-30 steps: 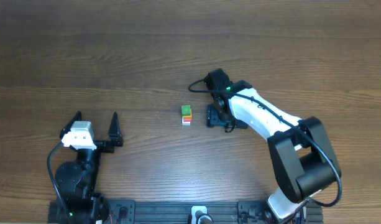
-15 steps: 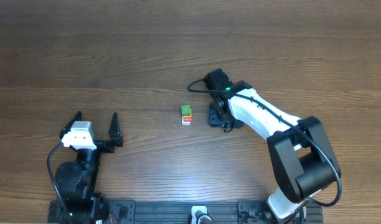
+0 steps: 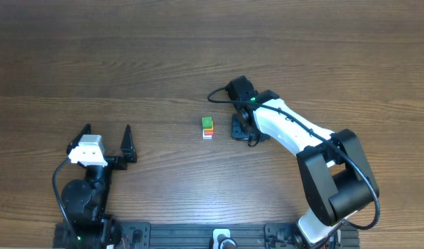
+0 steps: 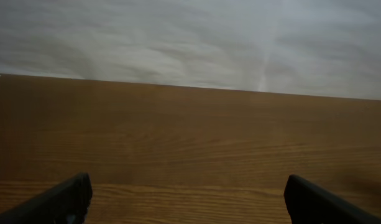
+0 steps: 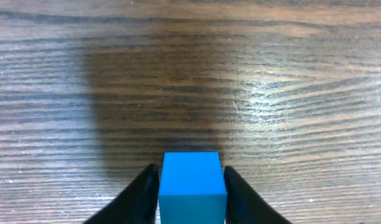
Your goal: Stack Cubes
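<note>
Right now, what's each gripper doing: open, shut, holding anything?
Left gripper: open, empty.
Right gripper: shut on the blue cube.

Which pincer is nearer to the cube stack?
Right. The right pincer, holding a blue cube, sits beside the green, orange and white cube stack; the left pincer rests far off.

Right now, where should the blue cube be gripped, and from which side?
Grip the blue cube on its two flat, parallel side faces, coming down from above. It sits square between the fingers of the right gripper, which close on exactly those faces and leave the top face clear.
</note>
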You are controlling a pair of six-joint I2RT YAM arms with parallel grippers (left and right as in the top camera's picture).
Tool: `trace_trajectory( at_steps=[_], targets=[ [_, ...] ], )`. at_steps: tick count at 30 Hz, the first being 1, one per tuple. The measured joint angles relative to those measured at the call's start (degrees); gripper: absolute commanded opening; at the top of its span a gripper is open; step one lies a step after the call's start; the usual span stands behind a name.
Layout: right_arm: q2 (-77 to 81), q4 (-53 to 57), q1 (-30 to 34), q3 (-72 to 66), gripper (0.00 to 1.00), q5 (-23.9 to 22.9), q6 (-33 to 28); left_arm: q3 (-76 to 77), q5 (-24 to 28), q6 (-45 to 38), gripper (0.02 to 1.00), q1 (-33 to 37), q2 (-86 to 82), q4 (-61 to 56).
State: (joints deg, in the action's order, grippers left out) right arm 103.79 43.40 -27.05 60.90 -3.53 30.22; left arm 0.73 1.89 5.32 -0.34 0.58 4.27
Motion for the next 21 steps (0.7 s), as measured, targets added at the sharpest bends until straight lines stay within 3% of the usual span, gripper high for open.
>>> trace_trajectory(
  at_steps=[15,21],
  targets=[
    [0.00,0.44,0.00,0.15,0.091,0.22,0.00,0.00,0.00,0.00,1.000,0.00,0.00,0.00],
    [-0.59,11.21,-0.22,7.06,0.014,-0.02,-0.24,0.00,0.00,0.00,1.000,0.00,0.00,0.00]
  ],
)
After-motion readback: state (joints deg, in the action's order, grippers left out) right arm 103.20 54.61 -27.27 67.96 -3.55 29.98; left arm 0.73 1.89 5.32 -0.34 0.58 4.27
